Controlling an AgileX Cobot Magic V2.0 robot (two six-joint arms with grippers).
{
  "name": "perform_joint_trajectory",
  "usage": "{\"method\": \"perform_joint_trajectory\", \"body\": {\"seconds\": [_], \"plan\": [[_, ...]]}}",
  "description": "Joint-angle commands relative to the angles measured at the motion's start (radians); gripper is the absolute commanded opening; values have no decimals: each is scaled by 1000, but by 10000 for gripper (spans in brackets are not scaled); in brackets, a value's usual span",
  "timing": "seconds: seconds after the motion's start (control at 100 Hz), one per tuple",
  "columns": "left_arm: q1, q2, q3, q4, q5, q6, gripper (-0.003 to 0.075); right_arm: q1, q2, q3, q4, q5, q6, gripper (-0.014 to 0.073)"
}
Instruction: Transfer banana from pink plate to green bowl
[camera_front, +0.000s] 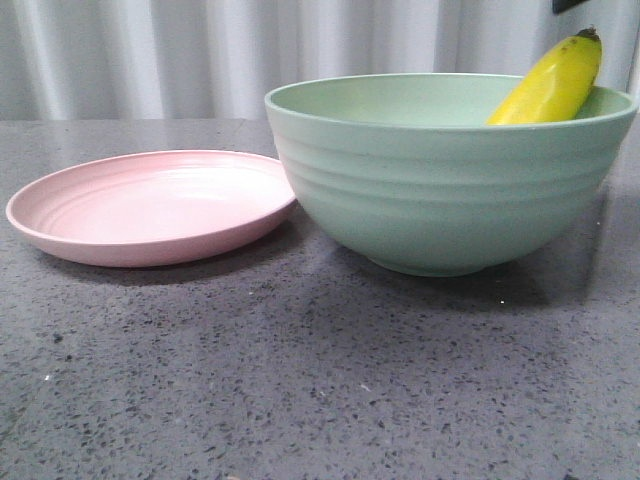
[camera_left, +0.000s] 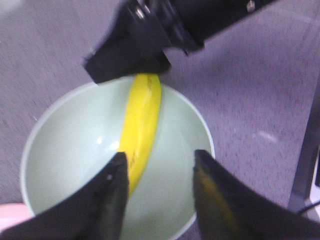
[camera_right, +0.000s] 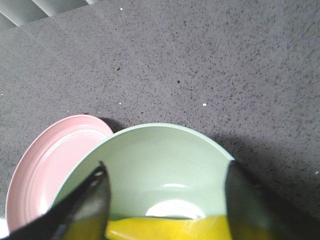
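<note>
Below the left gripper (camera_left: 157, 172) sat the green bowl (camera_left: 75, 145), with the banana (camera_left: 141, 125) lying inside it. Left fingers (camera_left: 112, 192) were spread wide, nothing between them; the near end of the banana ran behind one finger, so its tip was hidden there. The banana's far end was covered by the black body of the other arm (camera_left: 150, 35), which crossed over the bowl rim. Left wrist view was soft and blurred, fine detail unreadable.

Right gripper (camera_right: 167, 200) was also spread wide, straddling the banana (camera_right: 170, 227) without touching it as far as could be seen. Only a strip of the fruit showed between the fingers; the rest was cut off at the frame edge. Beyond it was the bowl interior (camera_right: 160, 160), and the pink plate (camera_right: 50, 165) sat just beside the bowl, part of it hidden behind the rim.

Front view showed only a small dark piece of a gripper at the top right edge. Banana (camera_front: 552, 82) leaned against the bowl's (camera_front: 440, 180) rim, dark tip poking above it, lower part hidden by the wall. Plate (camera_front: 150, 205) was bare, its edge at the bowl's side; contact could not be confirmed. Both sat on a grey speckled table (camera_front: 300, 380).
</note>
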Motion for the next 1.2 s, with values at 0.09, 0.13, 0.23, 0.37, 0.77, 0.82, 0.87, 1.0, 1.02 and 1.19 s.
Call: {"method": "perform_joint_trajectory", "body": {"seconds": [0.09, 0.13, 0.23, 0.37, 0.77, 0.82, 0.87, 1.0, 1.02, 1.19], "plan": [[-4, -141, -10, 41, -110, -3, -20, -4, -121, -40, -47, -27, -12, 37], [-4, -165, 5, 51, -120, -3, -20, -4, -144, -40, -49, -23, -12, -35], [-4, -239, 49, 56, -158, -3, -20, -4, -195, -40, -53, -2, -12, -68], [-4, -348, 141, 58, -219, -3, -20, -4, -270, -19, -105, -5, -21, -68], [-4, -755, 555, 52, -345, -3, -20, -4, -603, 313, -127, -181, -155, -68], [-4, -809, 608, 46, -355, -5, -20, -4, -650, 354, -132, -195, -155, -68], [-4, -861, 651, 39, -364, -6, -20, -4, -697, 396, -134, -212, -155, -68], [-4, -989, 749, 30, -377, -7, -20, -4, -817, 504, -137, -259, -155, -67], [-4, -1001, 763, 28, -377, -7, -20, -4, -834, 520, -137, -263, -155, -67], [-4, -1119, 861, -2, -375, -9, -20, -4, -949, 628, -145, -265, -155, -67]]}}
